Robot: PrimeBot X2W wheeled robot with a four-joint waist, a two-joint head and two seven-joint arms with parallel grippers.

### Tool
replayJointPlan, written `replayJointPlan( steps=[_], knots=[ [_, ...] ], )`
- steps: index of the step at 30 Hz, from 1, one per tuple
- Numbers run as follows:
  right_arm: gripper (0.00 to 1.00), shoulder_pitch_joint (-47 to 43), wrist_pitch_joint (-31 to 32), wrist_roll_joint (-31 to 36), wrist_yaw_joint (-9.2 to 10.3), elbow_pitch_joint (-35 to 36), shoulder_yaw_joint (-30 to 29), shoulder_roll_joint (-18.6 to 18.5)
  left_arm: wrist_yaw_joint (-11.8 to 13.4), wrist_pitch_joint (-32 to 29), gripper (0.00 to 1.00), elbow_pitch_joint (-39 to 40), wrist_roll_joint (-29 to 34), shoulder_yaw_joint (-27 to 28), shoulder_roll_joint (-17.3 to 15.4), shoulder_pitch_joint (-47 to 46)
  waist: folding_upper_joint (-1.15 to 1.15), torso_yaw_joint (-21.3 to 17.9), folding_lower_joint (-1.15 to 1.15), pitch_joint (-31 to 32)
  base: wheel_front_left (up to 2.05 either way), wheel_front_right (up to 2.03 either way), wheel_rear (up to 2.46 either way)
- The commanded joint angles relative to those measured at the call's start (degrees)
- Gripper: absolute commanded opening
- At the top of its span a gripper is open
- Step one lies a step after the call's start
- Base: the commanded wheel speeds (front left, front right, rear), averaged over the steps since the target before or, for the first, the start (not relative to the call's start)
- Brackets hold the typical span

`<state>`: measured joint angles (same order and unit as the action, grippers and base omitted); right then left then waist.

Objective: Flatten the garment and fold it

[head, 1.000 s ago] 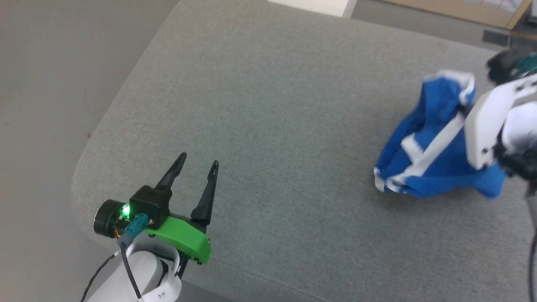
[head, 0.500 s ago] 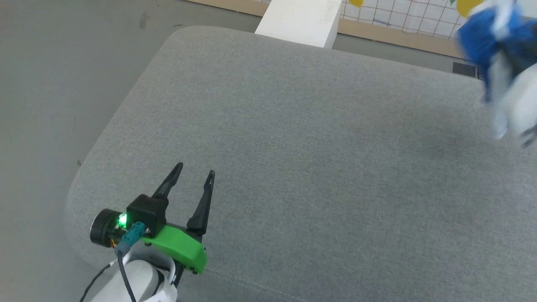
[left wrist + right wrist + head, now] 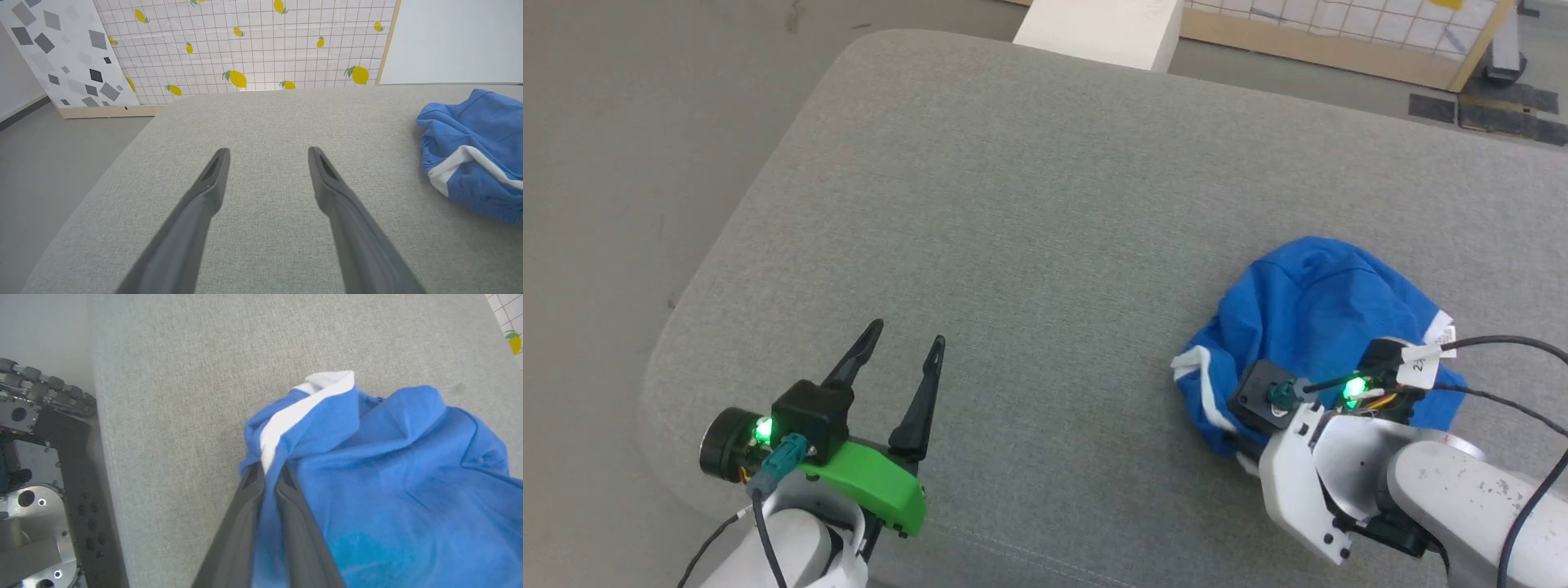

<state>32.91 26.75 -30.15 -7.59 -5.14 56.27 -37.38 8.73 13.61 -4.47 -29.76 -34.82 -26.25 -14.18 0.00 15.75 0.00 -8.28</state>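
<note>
Grey upholstered table (image 3: 1054, 204) | right hand (image 3: 267, 473) clamped on crumpled bright blue fabric shorts (image 3: 1323, 310) with white trim | left hand (image 3: 907, 332) open, shorts well to its right | suggest: left grabs opposite edge, spread taut

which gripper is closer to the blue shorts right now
Right. The right gripper is closed on a fold of the blue shorts, touching them. The left gripper is open over the grey cushion, well off to the shorts' left in the head view.
</note>
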Motion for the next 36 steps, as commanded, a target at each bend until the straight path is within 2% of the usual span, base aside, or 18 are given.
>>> replayJointPlan(
  steps=[1, 3, 9, 14, 18, 22, 27, 31, 33, 36],
  knots=[
    [1.00, 0.74, -0.73, -1.28, 0.10, -0.34, 0.06, 0.35, 0.28, -0.18, 1.00, 0.17, 0.02, 0.10, -0.41, -0.59, 0.00, -0.59, 0.00, -0.01, 0.00, 0.00, 0.00],
    [1.00, 1.14, -1.42, -3.43, 0.10, -0.54, -0.46, 0.55, 0.34, -0.26, 1.00, 0.12, -0.12, 0.11, -0.39, -0.64, 0.00, -1.33, 0.00, 0.41, 0.00, 0.00, 0.00],
    [1.00, 1.28, -4.23, -8.90, 0.10, 1.03, -7.58, -0.47, 0.58, -0.29, 1.00, 0.17, -0.76, 0.64, -0.61, -0.72, 0.00, -4.17, 0.00, 2.22, 0.00, 0.00, 0.00],
    [1.00, -1.21, -9.51, -9.00, 0.10, 1.84, -19.19, -0.95, 1.04, -0.14, 1.00, 0.99, -1.63, 1.82, -1.17, -0.48, 0.00, -7.22, 0.00, 3.49, 0.00, 0.00, 0.00],
    [1.00, -5.98, -14.90, -5.29, 0.10, 0.27, -31.17, 1.70, 1.31, -0.17, 1.00, 1.99, -2.04, 2.28, -1.49, -0.37, 0.00, -9.44, 0.00, 3.67, 0.00, 0.00, 0.00],
    [1.00, -13.00, -18.78, 0.41, 0.10, -0.63, -43.11, 6.99, 1.42, -0.53, 1.00, 2.73, -2.13, 2.10, -1.52, -0.48, 0.00, -11.07, 0.00, 3.56, 0.00, 0.00, 0.00],
    [1.00, -23.99, -21.14, 7.96, 0.10, 2.03, -55.63, 17.00, 1.34, -1.04, 1.00, 2.83, -2.36, 1.52, -1.47, -0.17, 0.00, -12.70, 0.00, 3.29, 0.00, 0.00, 0.00],
    [1.00, -31.10, -20.76, 12.41, 0.10, 6.25, -60.19, 24.45, 1.29, -1.35, 1.00, 2.97, -2.44, 0.99, -1.52, 0.28, 0.00, -13.90, 0.00, 2.79, 0.00, 0.00, 0.00],
    [1.00, -33.19, -20.44, 13.89, 0.10, 8.31, -61.03, 26.98, 1.40, -1.29, 1.00, 3.18, -2.40, 0.94, -1.62, 0.48, 0.00, -14.52, 0.00, 2.49, 0.00, 0.00, 0.00],
    [1.00, -34.83, -19.62, 15.58, 0.10, 10.56, -60.72, 28.58, 1.52, -1.12, 1.00, 3.45, -2.28, 0.96, -1.84, 0.65, 0.00, -15.25, 0.00, 2.11, 0.00, 0.00, 0.00]
  ],
)
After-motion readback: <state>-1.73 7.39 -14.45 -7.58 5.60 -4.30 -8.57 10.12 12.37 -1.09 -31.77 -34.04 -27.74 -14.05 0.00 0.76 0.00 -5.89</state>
